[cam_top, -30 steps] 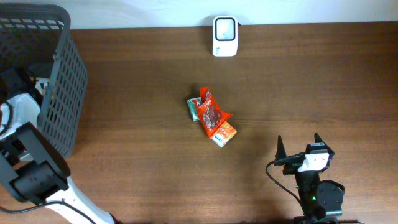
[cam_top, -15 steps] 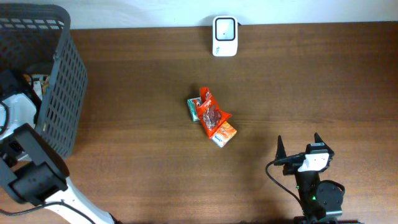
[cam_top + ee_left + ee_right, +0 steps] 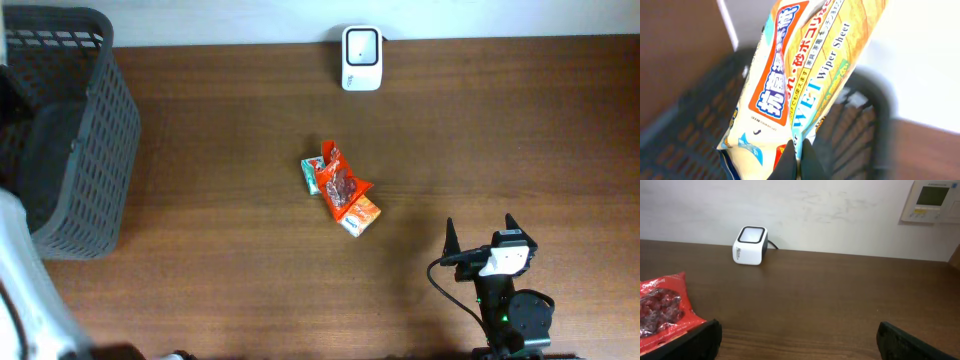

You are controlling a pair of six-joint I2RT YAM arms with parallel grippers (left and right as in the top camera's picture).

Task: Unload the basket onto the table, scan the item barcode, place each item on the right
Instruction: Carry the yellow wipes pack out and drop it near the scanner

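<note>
Only the left wrist view shows the task's item, a wet wiper sheet pack (image 3: 800,75). It is a yellow and white pouch with a red-orange label panel and the blue word "WET". It fills the middle of that frame, tilted from lower left to upper right. The left fingers (image 3: 790,165) are closed on its lower edge at the bottom centre. Behind the pack lies the dark mesh basket (image 3: 875,125), blurred, with a pale wall beyond.

The overhead view gives the layout that the wrist views lack. The basket (image 3: 90,150) sits at the upper left of the brown desk (image 3: 500,120), and the left arm (image 3: 25,290) is a white blur along the lower left edge. The white scanner (image 3: 361,57) stands at the top centre against the desk's far edge. A red snack bag (image 3: 340,185) lies in the middle of the desk across a teal box (image 3: 309,172) and an orange box (image 3: 362,215).

The right fingers (image 3: 450,240) are at the lower right, spread wide and holding nothing. The right wrist view shows them (image 3: 692,339) at its two bottom corners, with bare desk between. It also shows the scanner (image 3: 750,245) from the side at upper left and the snack bag (image 3: 660,305) at the left edge. A wall panel (image 3: 932,200) appears at upper right.
</note>
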